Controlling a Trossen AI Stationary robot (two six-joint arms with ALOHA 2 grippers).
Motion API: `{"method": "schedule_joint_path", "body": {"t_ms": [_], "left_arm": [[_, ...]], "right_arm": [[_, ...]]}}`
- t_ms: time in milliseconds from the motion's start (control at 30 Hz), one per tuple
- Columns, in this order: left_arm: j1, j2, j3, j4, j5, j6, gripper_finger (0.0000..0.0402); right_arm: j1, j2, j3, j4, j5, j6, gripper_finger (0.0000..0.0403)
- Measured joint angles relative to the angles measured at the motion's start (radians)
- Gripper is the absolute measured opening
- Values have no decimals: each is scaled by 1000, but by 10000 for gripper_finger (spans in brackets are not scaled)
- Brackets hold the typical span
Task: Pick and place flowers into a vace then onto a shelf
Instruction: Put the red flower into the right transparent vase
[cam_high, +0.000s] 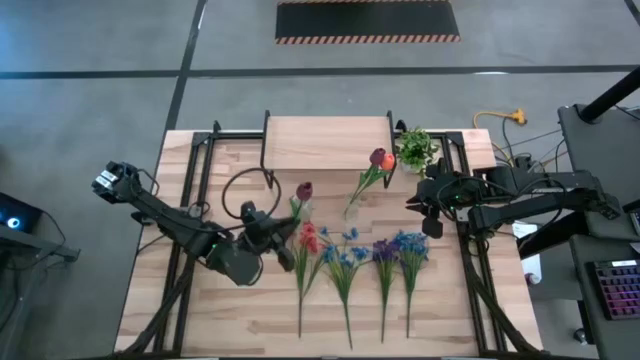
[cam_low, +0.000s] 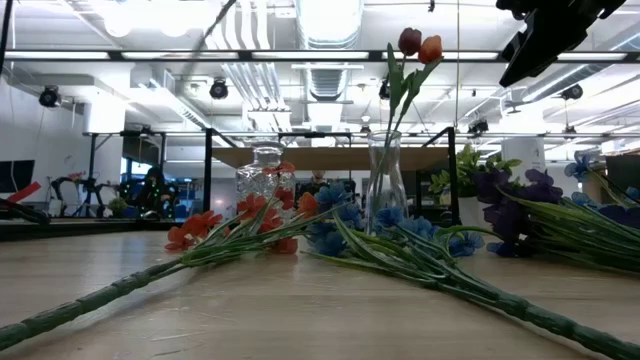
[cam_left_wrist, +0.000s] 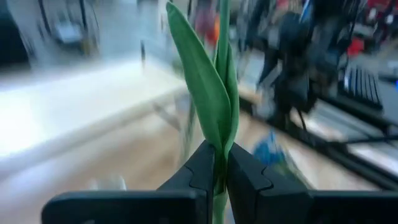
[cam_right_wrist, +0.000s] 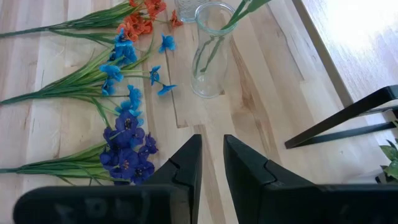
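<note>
My left gripper hangs over the table's left middle, shut on a dark red tulip with a long green leaf. A clear glass vase stands at mid-table on its base and holds two tulips, one red and one orange. Several flowers lie flat on the table in a row with their stems toward the near edge: orange-red, blue, purple and blue. The shelf stands at the far edge. My right gripper hovers right of the vase, narrowly open, with nothing between its fingers. My left gripper pinches the tulip's green stem at the foot of its leaf between its two fingers. The fingers lie across the stem. The stem and leaf rise past the fingers, and the head is out of the wrist view.
A second, cut-glass vase stands left of the clear one. A small leafy potted plant sits at the shelf's right end. A black ring is at the shelf's left end. Bare tabletop stretches along the near left.
</note>
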Motion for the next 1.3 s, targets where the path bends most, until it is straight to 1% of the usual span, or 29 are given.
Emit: {"method": "schedule_joint_path", "body": {"t_ms": [67,133,267,400,567,633,733,833,1033,1300], "left_arm": [[15,-5,-5,110,-28,154,12],[39,-4,-11,213,-27,282,12],[93,15,-11,384,-15,463,12],[153,52,-11,554,51,610,12],[229,111,-11,814,184,780,12],[259,137,-10,895,231,836,12],[305,175,-10,980,281,872,12],[349,204,-9,1015,317,868,12],[406,252,-4,1100,360,868,12],[459,278,-4,1118,427,867,12]], "right_arm": [[0,0,0,0,0,19,57],[0,0,0,0,0,34,57],[0,0,0,0,0,49,57],[0,0,0,0,0,56,57],[0,0,0,0,0,70,57],[0,0,0,0,0,70,57],[0,0,0,0,0,70,57],[0,0,0,0,0,72,57],[0,0,0,0,0,77,57],[0,0,0,0,0,80,57]]}}
